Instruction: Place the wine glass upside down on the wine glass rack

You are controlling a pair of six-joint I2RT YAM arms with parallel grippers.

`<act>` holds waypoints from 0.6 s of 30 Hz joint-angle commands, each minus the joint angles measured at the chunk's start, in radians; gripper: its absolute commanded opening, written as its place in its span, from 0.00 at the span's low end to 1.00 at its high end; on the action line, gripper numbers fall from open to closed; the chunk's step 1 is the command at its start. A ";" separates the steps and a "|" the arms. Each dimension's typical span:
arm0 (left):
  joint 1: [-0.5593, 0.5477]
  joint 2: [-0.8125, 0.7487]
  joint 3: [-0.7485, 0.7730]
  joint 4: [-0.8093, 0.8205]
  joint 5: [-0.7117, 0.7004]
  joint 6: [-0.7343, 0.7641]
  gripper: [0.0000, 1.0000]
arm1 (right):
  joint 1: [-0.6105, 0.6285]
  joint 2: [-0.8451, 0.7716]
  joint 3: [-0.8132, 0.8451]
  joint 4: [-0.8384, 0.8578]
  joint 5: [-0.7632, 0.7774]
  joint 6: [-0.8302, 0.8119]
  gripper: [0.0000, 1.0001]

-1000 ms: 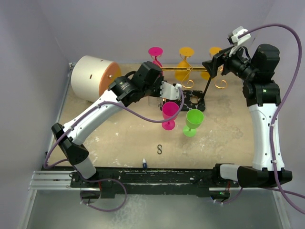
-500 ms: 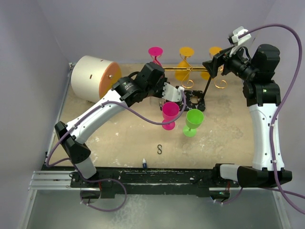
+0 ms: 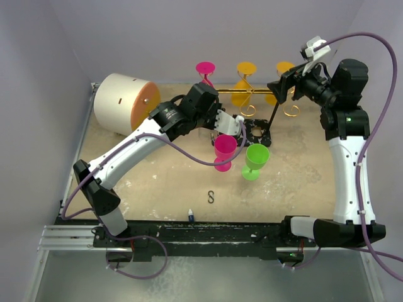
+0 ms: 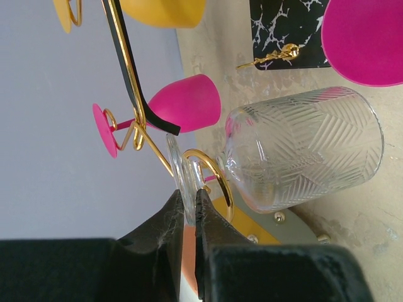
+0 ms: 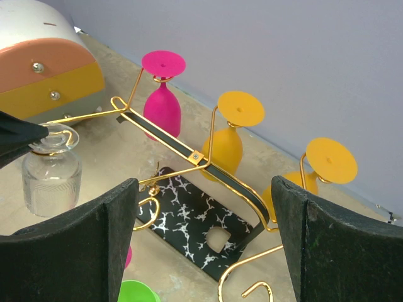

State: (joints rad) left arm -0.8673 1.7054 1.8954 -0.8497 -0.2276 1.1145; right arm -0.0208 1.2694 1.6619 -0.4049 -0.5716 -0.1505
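Where the left gripper (image 4: 189,202) pinches tight on its foot, the clear wine glass (image 4: 302,148) hangs bowl-down, its stem at a curled gold hook, at 9 o'clock of the wine glass rack (image 5: 189,150) base. Right gripper (image 5: 203,214): fingers spread wide, empty, above the rack.

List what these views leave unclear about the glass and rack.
Left wrist: whether the foot of the clear wine glass is seated in a hook of the wine glass rack; the left gripper partly covers it.
Top view: the left arm hides that glass.
Right wrist: bottom edge cuts off the green glass.
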 commanded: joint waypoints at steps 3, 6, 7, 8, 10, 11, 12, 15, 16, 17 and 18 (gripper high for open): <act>-0.012 -0.016 0.016 0.075 0.005 -0.012 0.16 | -0.008 -0.028 -0.002 0.044 -0.025 -0.007 0.88; -0.012 -0.019 0.015 0.070 0.014 -0.024 0.18 | -0.011 -0.029 -0.004 0.044 -0.027 -0.007 0.88; -0.012 -0.019 0.015 0.070 0.017 -0.027 0.19 | -0.010 -0.030 -0.003 0.044 -0.028 -0.007 0.88; -0.011 -0.020 0.016 0.070 0.019 -0.029 0.19 | -0.010 -0.030 -0.003 0.044 -0.028 -0.006 0.88; -0.013 -0.021 0.019 0.073 0.019 -0.034 0.21 | -0.011 -0.030 -0.004 0.045 -0.030 -0.006 0.88; -0.013 -0.022 0.019 0.073 0.019 -0.036 0.23 | -0.011 -0.030 -0.004 0.046 -0.031 -0.006 0.88; -0.013 -0.023 0.020 0.074 0.020 -0.040 0.24 | -0.011 -0.030 -0.004 0.046 -0.032 -0.005 0.88; -0.013 -0.027 0.019 0.070 0.027 -0.050 0.29 | -0.011 -0.031 -0.005 0.046 -0.035 -0.004 0.88; -0.013 -0.026 0.019 0.067 0.030 -0.055 0.30 | -0.012 -0.031 -0.005 0.046 -0.034 -0.004 0.88; -0.013 -0.027 0.018 0.066 0.034 -0.058 0.31 | -0.013 -0.033 -0.006 0.046 -0.034 -0.004 0.88; -0.013 -0.028 0.018 0.064 0.037 -0.061 0.32 | -0.013 -0.033 -0.007 0.046 -0.035 -0.004 0.88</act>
State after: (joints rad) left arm -0.8738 1.7054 1.8954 -0.8490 -0.2104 1.0794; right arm -0.0273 1.2682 1.6600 -0.4049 -0.5770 -0.1505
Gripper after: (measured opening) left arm 0.305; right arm 0.878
